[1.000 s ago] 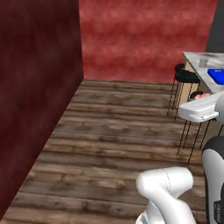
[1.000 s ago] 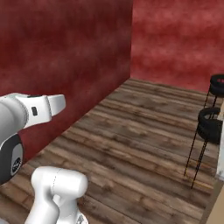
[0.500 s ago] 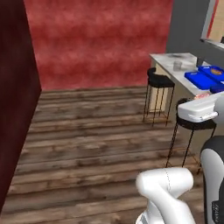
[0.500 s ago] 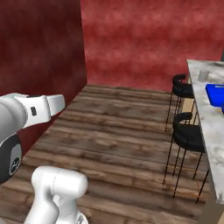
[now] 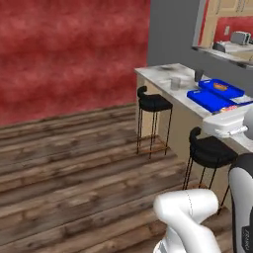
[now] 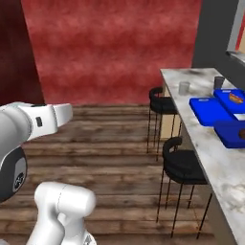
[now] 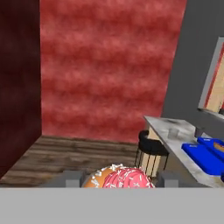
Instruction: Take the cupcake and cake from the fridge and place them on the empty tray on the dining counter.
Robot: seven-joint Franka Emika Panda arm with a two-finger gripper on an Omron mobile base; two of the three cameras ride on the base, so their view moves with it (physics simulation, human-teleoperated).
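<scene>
Cupcake (image 7: 124,178) sits between the two tips of the tool (image 7: 119,180), which grip it by its sides so it travels upright. Ahead to the right, the empty tray (image 6: 209,111) lies on the surface (image 6: 201,139), well apart, awaiting delivery.

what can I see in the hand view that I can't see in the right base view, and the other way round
Hand view alone: the cupcake with pink-red frosting and white sprinkles, sitting low between the gripper fingers, apparently held.

Right base view alone: a second black stool nearer the camera, a third blue tray at the frame's right edge, and the hot dog on the far tray.

Both: the red wall, the wooden floor, the marble dining counter, the black stool at its far end, a small grey cup, and the empty blue tray.
</scene>
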